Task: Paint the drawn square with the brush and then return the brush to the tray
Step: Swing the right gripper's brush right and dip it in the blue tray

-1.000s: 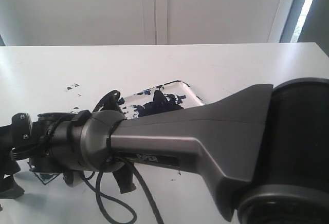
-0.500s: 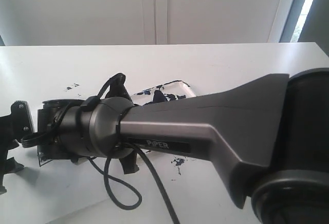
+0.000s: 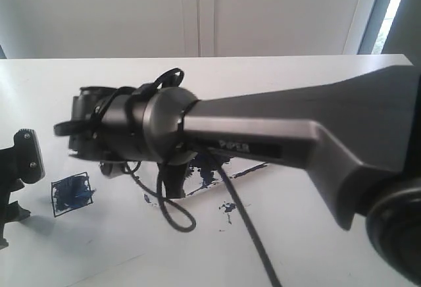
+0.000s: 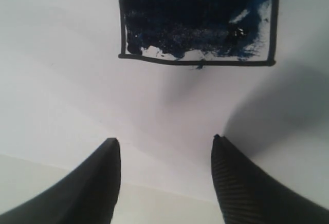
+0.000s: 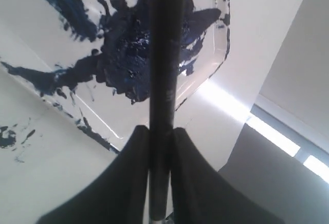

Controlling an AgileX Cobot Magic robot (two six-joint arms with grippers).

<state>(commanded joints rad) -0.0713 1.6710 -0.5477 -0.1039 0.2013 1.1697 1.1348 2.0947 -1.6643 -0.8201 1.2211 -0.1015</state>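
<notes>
The drawn square (image 3: 72,193) lies at the left of the white table, its inside smeared dark blue. In the left wrist view the drawn square (image 4: 198,18) is mostly filled, and my left gripper (image 4: 164,142) is open and empty a short way from it. My right gripper (image 5: 160,129) is shut on the black brush (image 5: 164,54), whose shaft runs over the tray (image 5: 31,31) and its big blue-black paint patch (image 5: 128,54). In the exterior view my right arm (image 3: 263,135) covers most of the tray (image 3: 237,168). The brush tip is out of view.
Dark paint specks (image 3: 228,207) dot the table in front of the tray. A black cable (image 3: 172,218) loops down from my right wrist. My left gripper's body (image 3: 20,162) stands at the left edge, beside the square. The table's far edge meets a pale wall.
My right arm has lifted and shifted slightly right, with the brush still held. The painted square now shows. The left gripper has stayed put.
</notes>
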